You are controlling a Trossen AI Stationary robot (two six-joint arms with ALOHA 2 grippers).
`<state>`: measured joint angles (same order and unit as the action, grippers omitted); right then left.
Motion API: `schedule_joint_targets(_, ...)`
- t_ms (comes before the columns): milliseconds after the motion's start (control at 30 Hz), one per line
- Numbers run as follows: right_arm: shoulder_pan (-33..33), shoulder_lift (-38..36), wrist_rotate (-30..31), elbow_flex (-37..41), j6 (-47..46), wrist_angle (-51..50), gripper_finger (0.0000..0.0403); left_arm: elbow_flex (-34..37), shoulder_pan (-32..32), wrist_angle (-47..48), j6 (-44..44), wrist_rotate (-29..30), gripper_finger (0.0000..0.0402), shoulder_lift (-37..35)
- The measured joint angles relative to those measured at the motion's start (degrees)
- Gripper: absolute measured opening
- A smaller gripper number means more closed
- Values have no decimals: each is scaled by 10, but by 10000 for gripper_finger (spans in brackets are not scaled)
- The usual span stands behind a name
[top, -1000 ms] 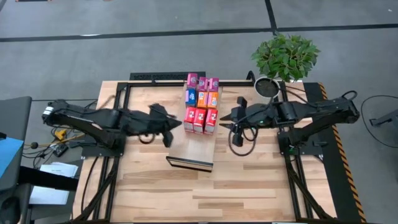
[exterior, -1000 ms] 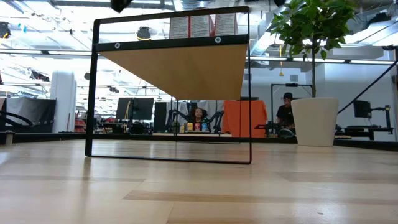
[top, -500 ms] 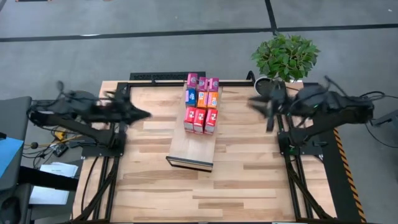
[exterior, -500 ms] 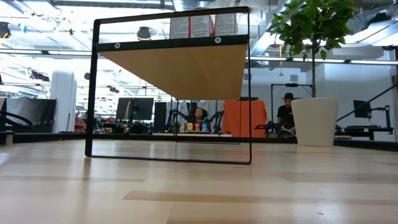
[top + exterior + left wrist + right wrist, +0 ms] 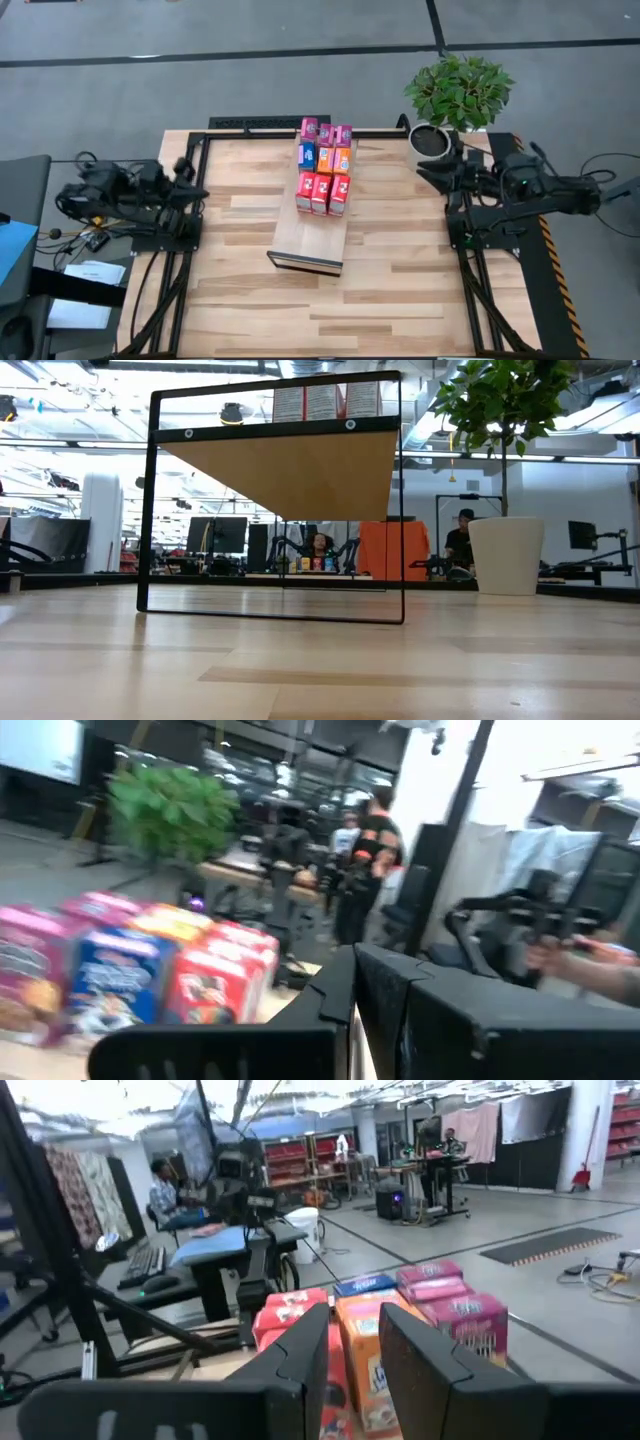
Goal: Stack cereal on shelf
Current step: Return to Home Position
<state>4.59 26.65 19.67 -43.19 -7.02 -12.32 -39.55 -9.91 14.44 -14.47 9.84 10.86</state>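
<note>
Both arms have pulled well back from the shelf (image 5: pixel 305 240). 9 cereal boxes (image 5: pixel 323 165) stand on its far end. My right gripper (image 5: pixel 428 172) is released and empty; my left gripper (image 5: pixel 192 178) is shut and empty. A jolted shelf might topple the boxes.

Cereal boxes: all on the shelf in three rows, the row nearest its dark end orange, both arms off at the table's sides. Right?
No. The high view shows the row nearest the shelf's dark end is red cereal boxes, not orange. The rest stands.
</note>
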Motion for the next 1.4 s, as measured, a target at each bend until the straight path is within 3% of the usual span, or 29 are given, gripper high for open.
schedule_joint_targets(133, 0, -36, 1, 82, -23, 54, 118, 98, 0, -73, -22, -43, 0, -47)
schedule_joint_targets(367, 12, -54, -1, 199, -56, 154, 118, 250, 0, -203, -57, -56, 0, -88)
schedule_joint_targets(667, 19, -54, -1, 278, -84, 207, 118, 383, 0, -330, -71, -54, 0, -106)
schedule_joint_targets(867, 30, -54, -2, 322, -75, 242, 118, 389, 0, -291, -84, -35, 0, -106)
schedule_joint_targets(1133, 33, -54, -4, 427, -80, 398, 118, 389, 0, -290, -78, -30, 0, -106)
schedule_joint_targets(1400, 27, -54, -1, 427, -80, 367, 118, 389, 0, -288, -72, -30, 0, -106)
